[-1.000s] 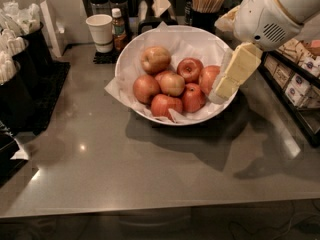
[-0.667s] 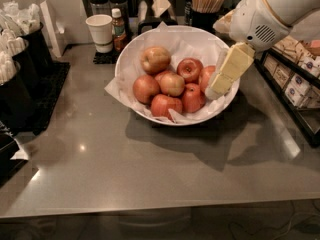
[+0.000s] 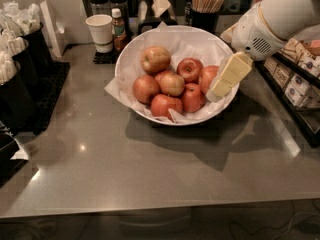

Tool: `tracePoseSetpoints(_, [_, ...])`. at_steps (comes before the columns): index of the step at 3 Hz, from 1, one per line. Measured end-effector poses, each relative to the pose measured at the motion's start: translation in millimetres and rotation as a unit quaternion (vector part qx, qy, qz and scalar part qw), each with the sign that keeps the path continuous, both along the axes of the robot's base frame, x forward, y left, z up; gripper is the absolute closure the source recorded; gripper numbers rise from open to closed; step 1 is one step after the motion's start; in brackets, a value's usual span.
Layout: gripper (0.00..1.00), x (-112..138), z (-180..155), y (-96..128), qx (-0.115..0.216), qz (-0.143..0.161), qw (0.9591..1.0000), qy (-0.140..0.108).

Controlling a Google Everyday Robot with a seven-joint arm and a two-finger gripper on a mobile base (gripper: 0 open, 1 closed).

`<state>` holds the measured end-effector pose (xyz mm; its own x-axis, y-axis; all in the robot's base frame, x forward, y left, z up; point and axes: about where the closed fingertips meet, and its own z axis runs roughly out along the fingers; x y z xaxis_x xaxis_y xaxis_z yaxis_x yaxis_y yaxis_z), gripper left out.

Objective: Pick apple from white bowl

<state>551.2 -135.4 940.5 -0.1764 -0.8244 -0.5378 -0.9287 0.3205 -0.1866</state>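
Note:
The white bowl (image 3: pixel 131 59), wide and lined with crinkled white paper, stands on the grey counter and holds several apples. The reddish-orange apple (image 3: pixel 206 77) lies at the bowl's right side, partly hidden behind my gripper. Smaller deep-red apples (image 3: pixel 190 68) and a yellowish-tan apple (image 3: pixel 155 59) lie beside it. My gripper (image 3: pixel 218 90), cream-coloured on a white arm, reaches in from the upper right. Its tip is low over the bowl's right rim, right against the reddish-orange apple. It is open and does not hold the apple.
A paper cup (image 3: pixel 99 32) and a small sauce bottle (image 3: pixel 118 29) stand behind the bowl at left. A holder of wooden stirrers (image 3: pixel 205 6) stands behind it. Dark racks (image 3: pixel 30 84) line the left, and a shelf of packets (image 3: pixel 295 79) lines the right.
My gripper has shifted a little left and down, closer to the apples at the bowl's right side. The apples and bowl have not moved.

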Motion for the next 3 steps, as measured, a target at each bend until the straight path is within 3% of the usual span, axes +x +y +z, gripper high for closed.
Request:
tracePoseSetpoints(1, [0.0, 5, -16, -2, 0.007, -0.011, 0.9999, 0.011])
tracePoseSetpoints(3, [0.05, 7, -29, 16, 0.006, 0.01, 0.9996, 0.025])
